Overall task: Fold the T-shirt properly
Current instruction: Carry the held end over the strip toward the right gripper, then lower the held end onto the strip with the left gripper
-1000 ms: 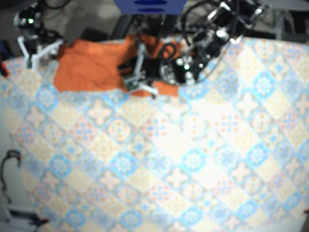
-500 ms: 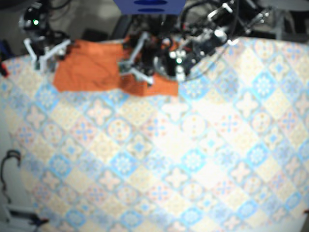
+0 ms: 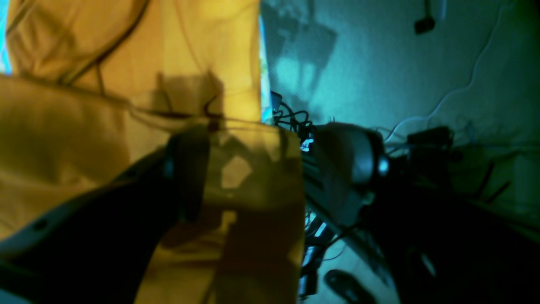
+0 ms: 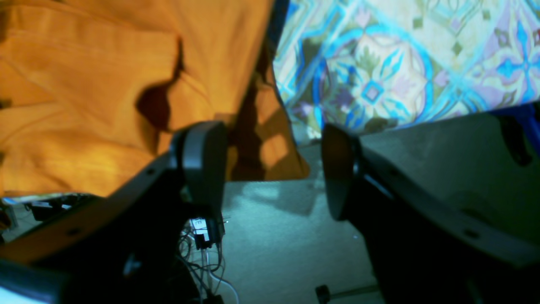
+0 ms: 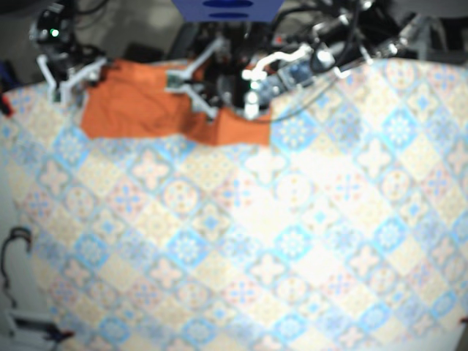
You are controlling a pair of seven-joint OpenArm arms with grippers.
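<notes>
Crumpled orange cotton T-shirt (image 5: 139, 110) is lying along the far edge of the tile-patterned counter (image 5: 292, 241). Right tool (image 4: 272, 169) is hovering spread apart at its corner. Left tool (image 3: 261, 169) is gaping too, fabric lying below its jaws.

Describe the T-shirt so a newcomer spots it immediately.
The tablecloth, tiled in blue, cream and peach, fills most of the base view. Along its far edge, toward that view's left, lies the rumpled T-shirt. It is the only plain, solid orange thing there, with no pattern on it.
</notes>
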